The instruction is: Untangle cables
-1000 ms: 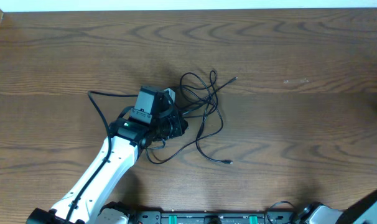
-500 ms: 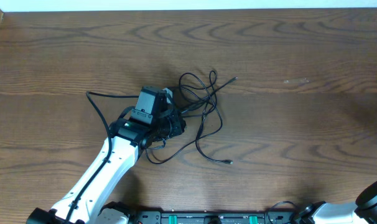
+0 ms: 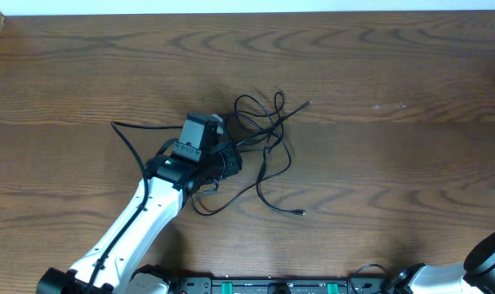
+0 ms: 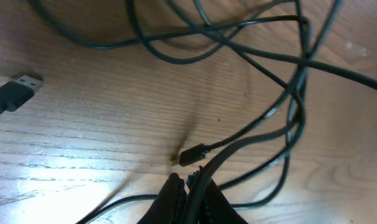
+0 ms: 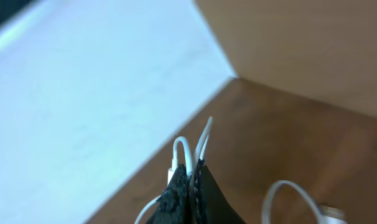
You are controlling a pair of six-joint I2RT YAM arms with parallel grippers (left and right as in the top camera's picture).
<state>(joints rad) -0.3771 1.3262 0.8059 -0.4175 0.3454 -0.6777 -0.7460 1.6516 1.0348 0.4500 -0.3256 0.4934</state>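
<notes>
Cables [image 3: 264,140] tangled: left gripper [image 4: 187,184] pinches black cable [image 4: 221,157] (right gripper [image 5: 193,172] clamps white cable [image 5: 181,140]).

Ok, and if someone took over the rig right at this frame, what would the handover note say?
Left claw: shut on one strand of the black cables, low over the table at the left side of the tangle.
Right claw: shut on the white cable, held up in the air far to the right, away from the tangle.
Done: the white cable looks clear of the pile.
Left: the black cables lie looped over one another mid-table and need pulling apart.
</notes>
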